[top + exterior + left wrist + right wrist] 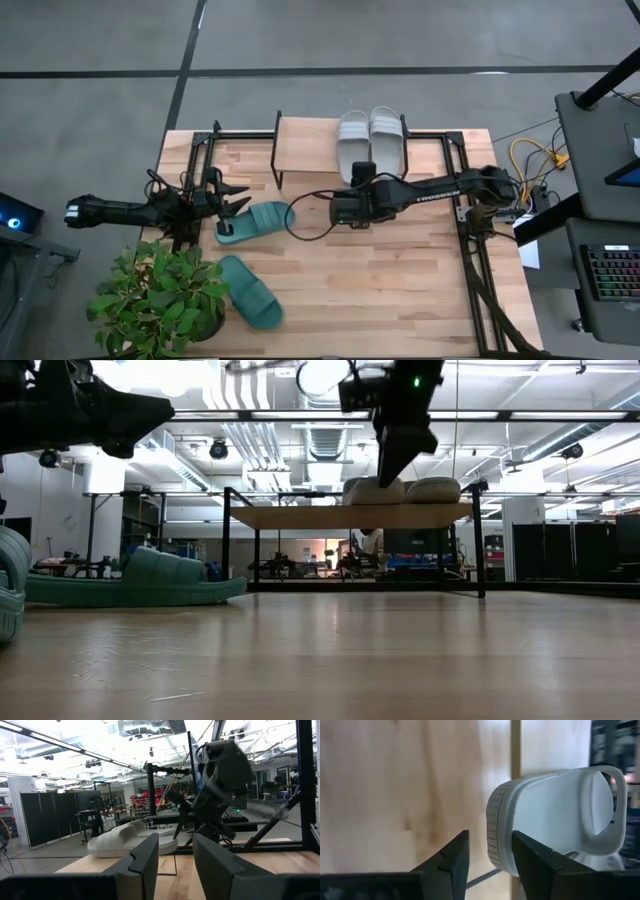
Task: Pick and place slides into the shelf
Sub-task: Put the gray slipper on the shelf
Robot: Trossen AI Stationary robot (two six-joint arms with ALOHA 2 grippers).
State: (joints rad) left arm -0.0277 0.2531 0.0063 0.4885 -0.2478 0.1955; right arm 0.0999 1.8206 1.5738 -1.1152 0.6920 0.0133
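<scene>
Two light grey slides (371, 140) lie side by side, soles down, on the shelf's (305, 150) board at the table's far edge. One teal slide (256, 220) lies on the table left of centre, and the other teal slide (251, 291) lies nearer, beside a plant. My left gripper (234, 205) is open and raised above the first teal slide's left end, well clear of it in the low view (120, 410). My right gripper (362, 174) is open. It points down just in front of the grey slides (405, 490), with one slide's end (540, 815) close beyond its fingers.
A potted plant (160, 300) stands at the table's near left corner, next to the nearer teal slide. Black metal frames (470, 230) run along the table's left and right sides. The left half of the shelf board is bare, and bare tabletop (380, 290) lies at centre and right.
</scene>
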